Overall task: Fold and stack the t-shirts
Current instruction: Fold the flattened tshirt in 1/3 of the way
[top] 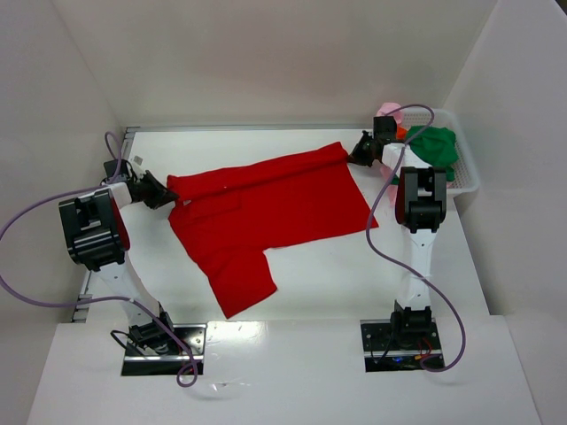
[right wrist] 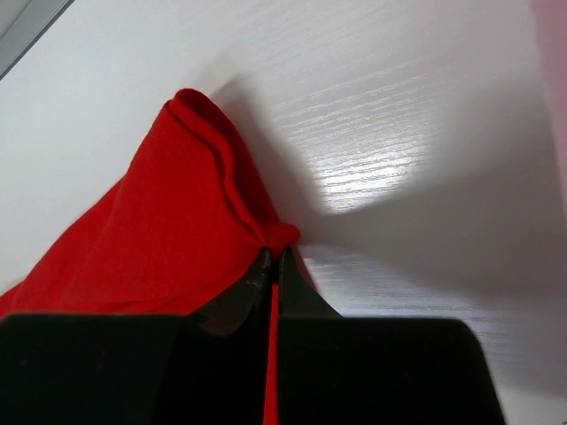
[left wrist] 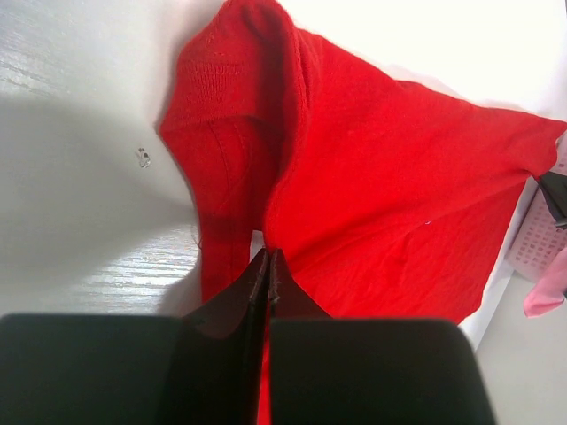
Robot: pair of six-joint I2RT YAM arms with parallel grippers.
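A bright red t-shirt [top: 266, 212] lies spread on the white table, its far edge folded over in a band. My left gripper [top: 165, 197] is shut on the shirt's left end; the left wrist view shows red cloth [left wrist: 381, 195] pinched between the jaws [left wrist: 267, 257]. My right gripper [top: 359, 152] is shut on the shirt's far right corner; the right wrist view shows cloth [right wrist: 168, 221] bunched at the jaw tips [right wrist: 275, 255]. A dark green shirt [top: 434, 146], a pale pink one [top: 388, 111] and a bit of orange [top: 401, 133] sit in the basket.
The white lattice basket [top: 469, 177] stands at the back right against the wall, also at the edge of the left wrist view [left wrist: 536, 248]. White walls enclose the table on three sides. A short sleeve [top: 241, 283] points toward the near edge.
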